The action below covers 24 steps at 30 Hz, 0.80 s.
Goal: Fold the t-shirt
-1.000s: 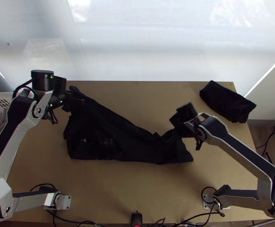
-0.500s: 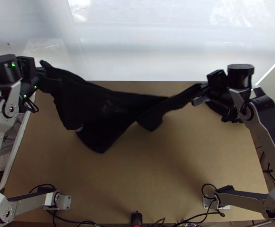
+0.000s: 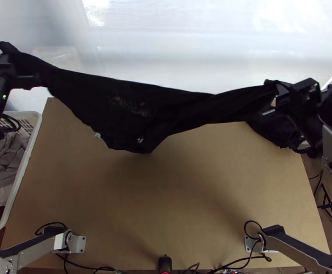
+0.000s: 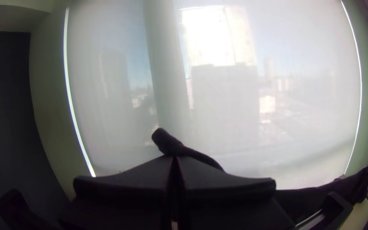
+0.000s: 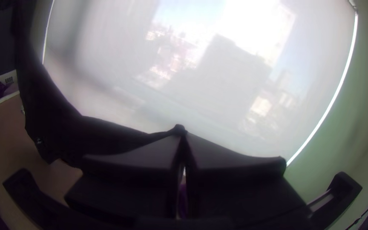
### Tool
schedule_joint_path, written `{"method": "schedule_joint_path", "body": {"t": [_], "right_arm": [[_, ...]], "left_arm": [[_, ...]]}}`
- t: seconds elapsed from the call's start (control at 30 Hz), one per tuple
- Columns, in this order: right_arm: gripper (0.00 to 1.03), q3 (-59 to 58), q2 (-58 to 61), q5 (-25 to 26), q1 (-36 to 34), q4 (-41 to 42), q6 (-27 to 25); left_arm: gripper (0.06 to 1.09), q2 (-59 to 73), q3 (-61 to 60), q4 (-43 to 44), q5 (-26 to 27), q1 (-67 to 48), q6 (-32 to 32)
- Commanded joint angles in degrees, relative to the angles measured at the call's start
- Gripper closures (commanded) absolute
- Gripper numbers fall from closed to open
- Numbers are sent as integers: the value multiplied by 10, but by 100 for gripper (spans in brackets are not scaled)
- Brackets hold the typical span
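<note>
Two grips take the cloth's weight: the left end effector pinches one end of the t-shirt, a rolled bit poking out past its tips, and the right end effector is closed on the other end, with only a small peak of fabric beyond.

Between them the shirt hangs in a shallow sag, broad toward the left and gathered into a narrow band toward the right. A second ago it lies in a heap along the worktop; half a second ago it is partly raised. Now the two grips are farther apart and nearer the far side, and the upper edge runs almost straight. (Whether the lowest part brushes the wood, I can't tell.)

For the task, this looks like opening out before any real folding; no neat fold shows. The gathered right part probably needs shaking or laying out flatter, and pulling much harder could slip a pinch.

Farther out, a second dark cloth lies by the worktop's far right corner, behind the right arm, and a white basket of greyish fabric stands beside the left edge.
</note>
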Motion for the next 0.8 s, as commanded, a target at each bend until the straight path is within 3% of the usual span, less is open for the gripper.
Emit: {"method": "schedule_joint_path", "body": {"t": [0.0, 0.23, 0.33, 0.47, 0.77], "right_arm": [[100, -33, -99, 8, -1, 22, -18], [100, -58, -171, 8, -2, 73, -42], [100, -73, -177, 9, -8, 74, -33], [100, -113, -138, 8, -10, 98, -10], [100, -156, 109, 2, 6, 282, 48]], "left_arm": [[105, -67, 6, -3, -5, 4, 3], [105, -137, 7, -61, -2, -69, 28], [105, -142, -1, -118, 0, -117, 28], [105, -148, -81, -121, 0, -135, 37], [105, -156, -328, 69, -2, -65, 61]]}}
